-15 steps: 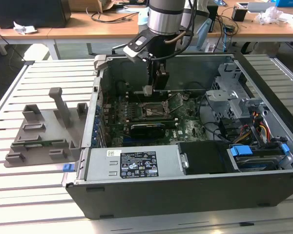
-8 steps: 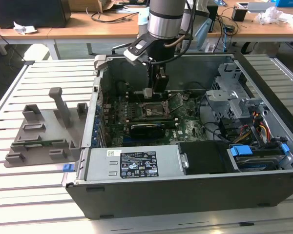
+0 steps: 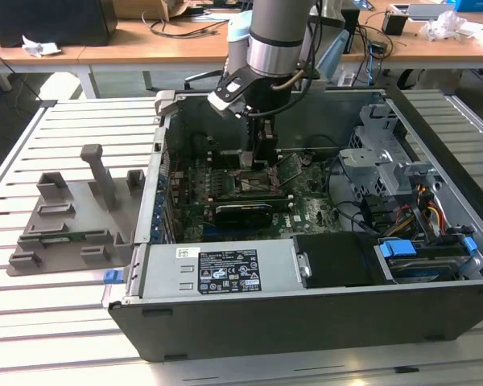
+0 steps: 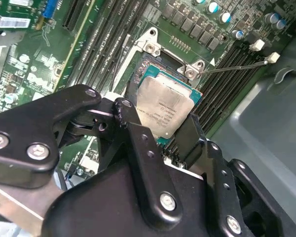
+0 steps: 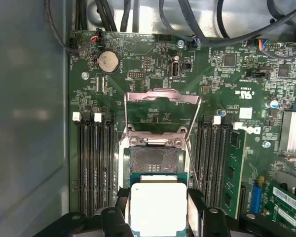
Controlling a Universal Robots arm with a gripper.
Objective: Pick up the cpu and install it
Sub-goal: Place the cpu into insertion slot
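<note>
The arm comes down from twelve o'clock in the exterior view into the open case (image 3: 306,310), and its gripper (image 3: 262,163) hangs over the board (image 3: 314,213) a little toward eleven o'clock of the case's middle. In both wrist views the gripper (image 4: 160,118) (image 5: 159,211) is clamped on the cpu (image 4: 165,106) (image 5: 159,207): one black finger (image 5: 121,210) presses on each of two opposite edges, with the silver top bare between them. The cpu is over the near edge of the socket (image 5: 155,160) (image 4: 150,63), much of whose dark bed is uncovered; I cannot tell whether chip and socket touch. The socket's plate (image 5: 163,96) stands swung open beyond it. Slots (image 5: 93,163) run along both sides of the socket. At nine o'clock of the case, on the exterior view's left, a grey tray (image 3: 68,225) lies on the slatted table (image 3: 64,322).
</note>
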